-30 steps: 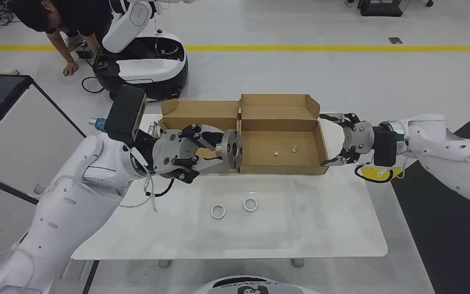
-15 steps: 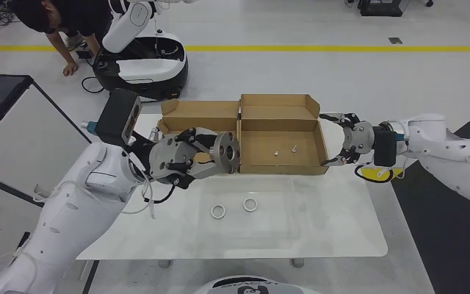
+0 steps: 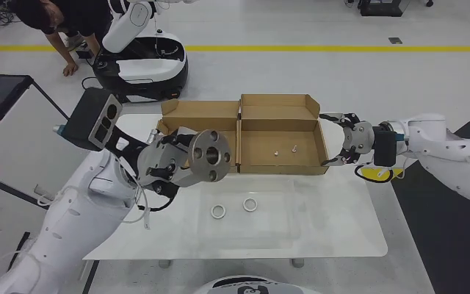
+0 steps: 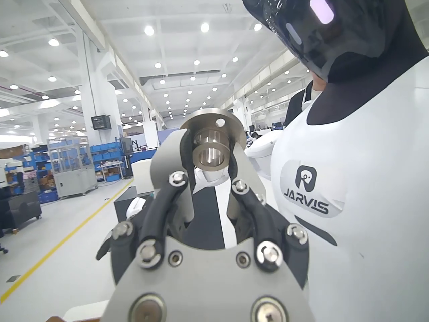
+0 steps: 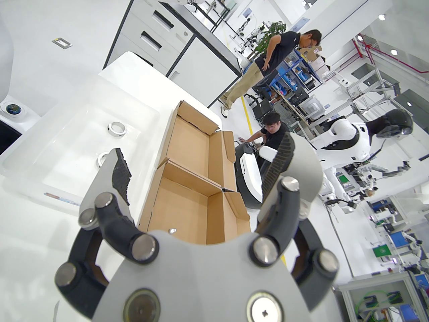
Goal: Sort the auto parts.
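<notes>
My left gripper (image 4: 210, 151), clamped on a metal flange (image 3: 211, 155), has lifted it from over the left box (image 3: 192, 112) and tipped its face upward, at nine o'clock on the bench (image 3: 345, 220). It is probably not sorted yet. My right gripper (image 3: 326, 140), spread apart, stays at three o'clock.

Readable text, numbers, signs: JARVIS, on a robot's white chest.
Item 1: label strip (image 5: 62, 197), coloured, on the outer wall of the tray (image 5: 67, 135) on the table. Its print is too small to read.
</notes>
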